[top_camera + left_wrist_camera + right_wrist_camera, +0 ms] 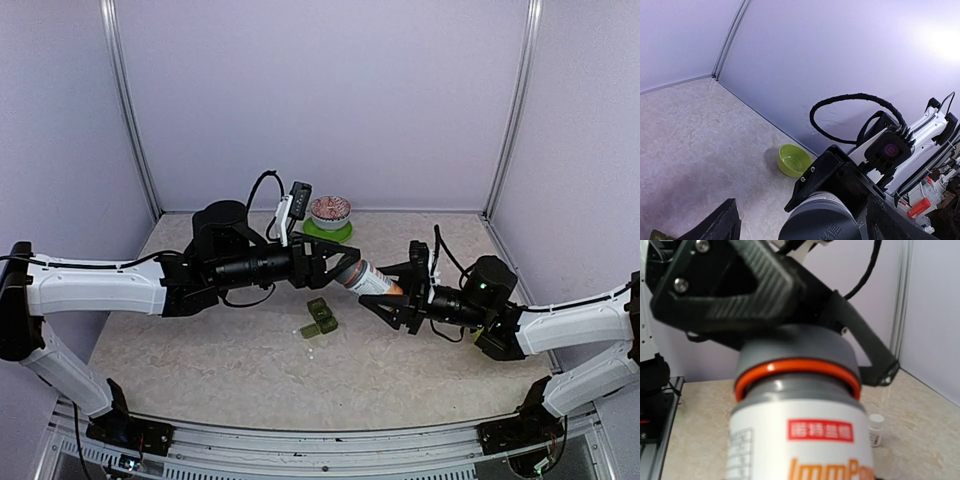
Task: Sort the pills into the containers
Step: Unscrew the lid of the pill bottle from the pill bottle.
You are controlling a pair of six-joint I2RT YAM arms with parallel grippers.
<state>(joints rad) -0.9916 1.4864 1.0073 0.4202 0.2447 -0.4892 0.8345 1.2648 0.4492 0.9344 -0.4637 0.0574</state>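
Top external view: two robot arms meet in mid-air above the counter (200, 360), with a white bottle (368, 279) bridging them. The right gripper (392, 298) clamps the bottle's body. The left gripper (345, 268) stands wide around the grey cap (820, 220), one finger clear of it (the cap is still on). The dark green containers (321, 317) lie on the counter just below. The step appears to be uncapping; next, the left gripper likely must close on the cap and twist.
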